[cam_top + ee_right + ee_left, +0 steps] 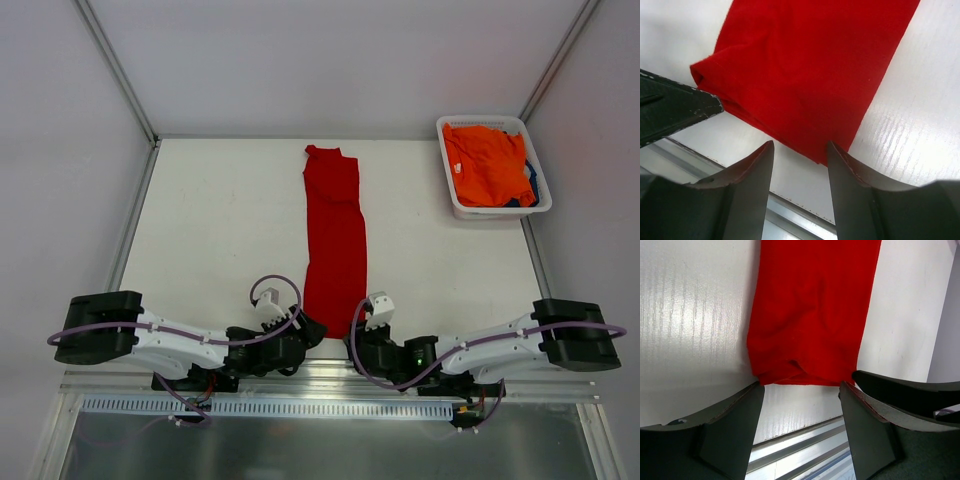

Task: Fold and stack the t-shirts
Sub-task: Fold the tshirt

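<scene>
Just beyond both open jaws lies the red t-shirt (335, 240).

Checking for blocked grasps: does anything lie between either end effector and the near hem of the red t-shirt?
Nothing visible does. The left end effector and the right end effector are open at the near hem of the red t-shirt, with only table surface between. The white basket holding the orange t-shirt sits at the far right.

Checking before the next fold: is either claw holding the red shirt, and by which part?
Nothing held: left claw and right claw stand open at the near hem of the red shirt.
</scene>
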